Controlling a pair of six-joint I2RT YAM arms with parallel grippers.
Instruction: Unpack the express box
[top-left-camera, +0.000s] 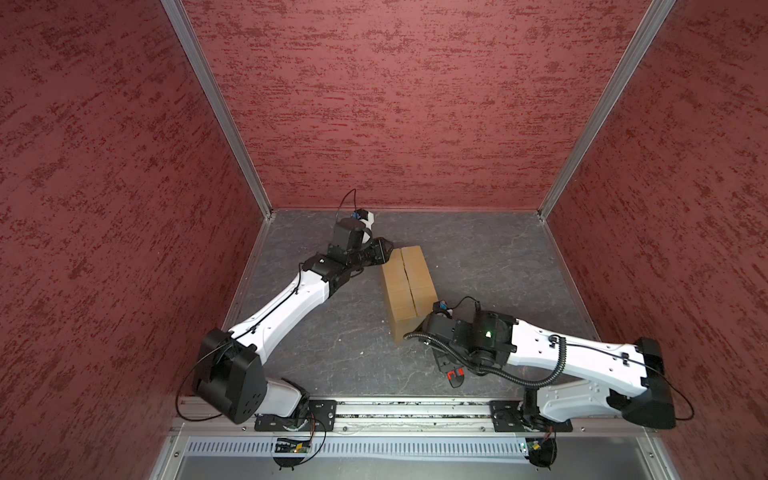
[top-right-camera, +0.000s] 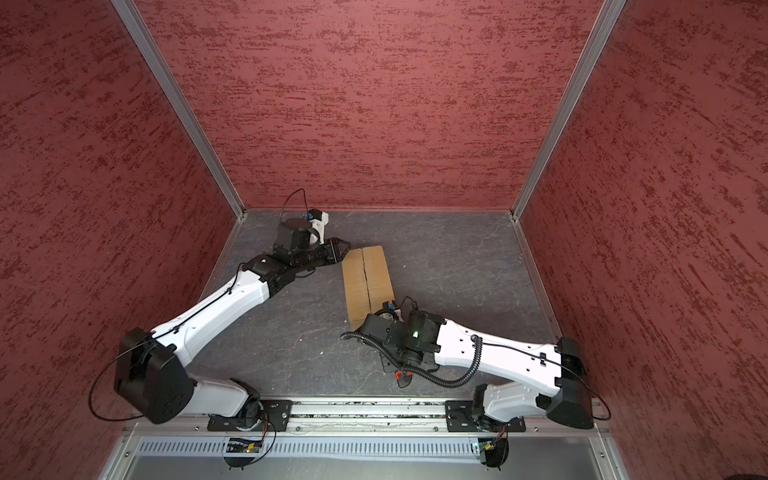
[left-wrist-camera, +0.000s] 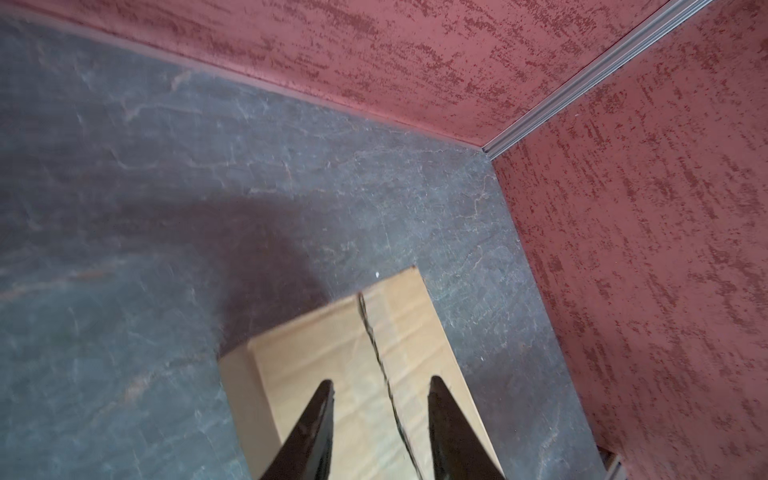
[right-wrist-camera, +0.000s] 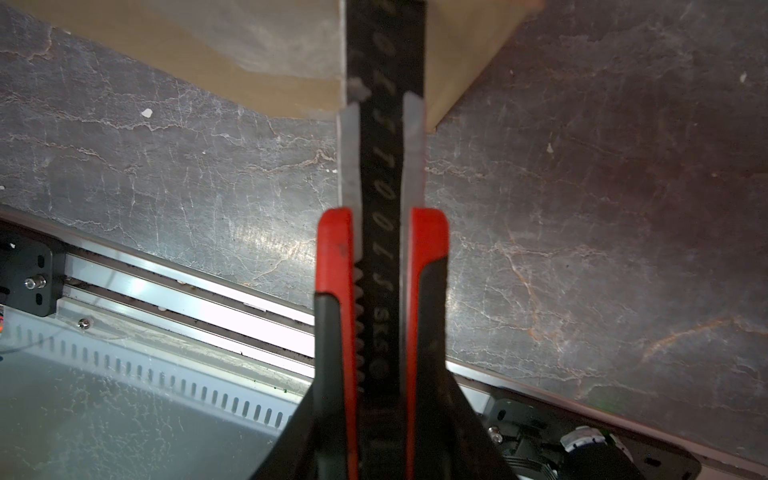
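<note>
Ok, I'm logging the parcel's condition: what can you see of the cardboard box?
The express box is a plain brown corrugated carton, oblong, unlabelled, lying askew on the grey table. Its top flaps are shut, meeting along a centre seam. The open left hand hovers over its far end; the cutter clamped in the right hand reaches its near end, contact unclear.

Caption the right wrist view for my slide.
Right claw grips a red-and-black utility knife, blade extended toward the express box on the grey marbled tabletop.
</note>
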